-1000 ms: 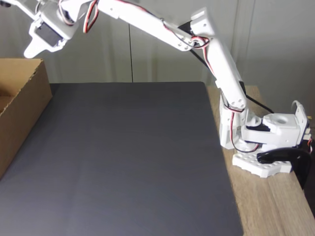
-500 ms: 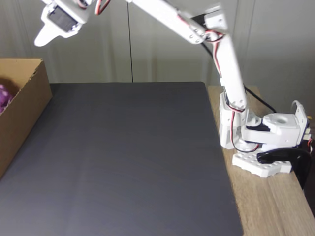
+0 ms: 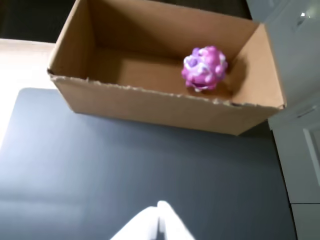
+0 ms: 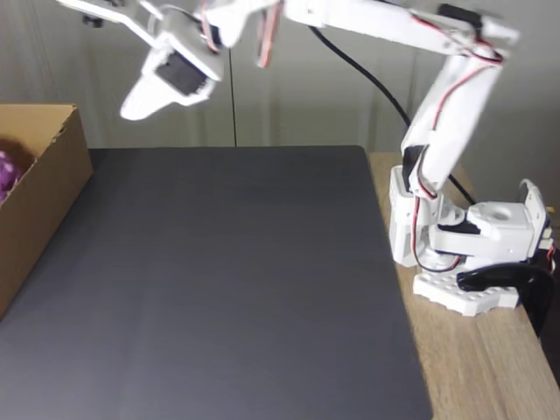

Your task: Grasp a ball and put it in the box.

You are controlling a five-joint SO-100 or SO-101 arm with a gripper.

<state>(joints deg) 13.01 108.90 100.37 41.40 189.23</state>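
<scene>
i see the ball (image 3: 205,68) resting on the floor of the box (image 3: 150,107), near its right-hand end in the wrist view; in the fixed view a sliver of purple shows at the left edge, inside the cardboard wall. the gripper (image 4: 140,103) hangs high in the air over the dark mat (image 4: 219,280), well apart from the box. its white fingertips (image 3: 159,220) meet in the wrist view, so i judge it closed on nothing.

the drop looks done, so the risks left are small: if i swing the arm (image 4: 437,114) low toward the box i could clip its raw edge and shove it, and a light box would slide easily on that smooth mat.

the mat covers most of a pale wooden worktop (image 4: 490,367), with the arm's base clamped at the right. behind is a plain pale wall with a dark vertical seam.
</scene>
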